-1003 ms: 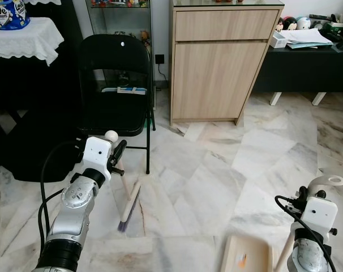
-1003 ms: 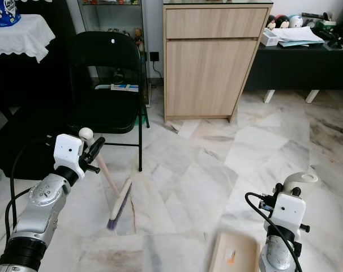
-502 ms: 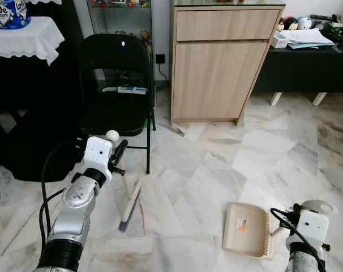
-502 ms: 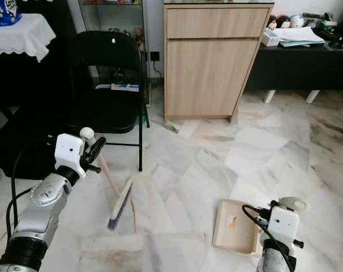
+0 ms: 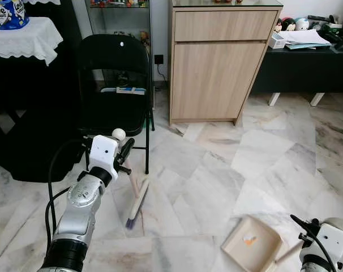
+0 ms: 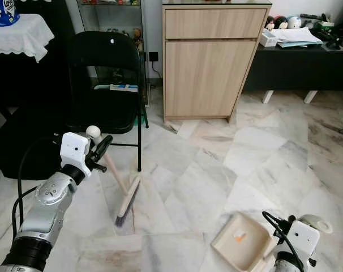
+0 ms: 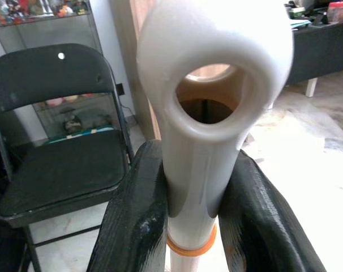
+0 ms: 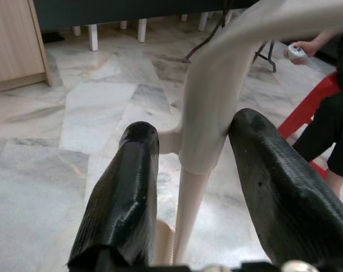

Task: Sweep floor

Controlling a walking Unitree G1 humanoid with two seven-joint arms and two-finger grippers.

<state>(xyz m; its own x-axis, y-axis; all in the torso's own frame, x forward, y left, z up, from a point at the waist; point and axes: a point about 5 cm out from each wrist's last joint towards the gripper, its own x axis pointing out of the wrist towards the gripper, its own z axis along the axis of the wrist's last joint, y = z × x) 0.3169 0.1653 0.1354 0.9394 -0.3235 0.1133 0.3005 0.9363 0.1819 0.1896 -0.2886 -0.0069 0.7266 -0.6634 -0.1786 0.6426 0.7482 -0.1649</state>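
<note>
Currently left gripper [image 7: 194,226] jaws clench the cream plastic broom [image 5: 136,199] at its looped handle end; bristles rest on the marble floor [image 5: 217,170] at 12 o'clock. Right gripper [image 8: 185,187] jaws grasp the beige dustpan [image 5: 252,245] handle. Both judged light, stiff (slick plastic; hold near the ends).

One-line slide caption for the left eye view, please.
Left hand holds a broom on marble floor beside a black folding chair; right hand grips the beige dustpan.

- the left arm reached forward and up, its left gripper [image 7: 197,221] clamped on a pale handle, black fingers [image 7: 134,226] pressing both sides
- the right gripper [image 8: 197,187] sat low at the right, its fingers [image 8: 123,198] closed around a cream handle
</note>
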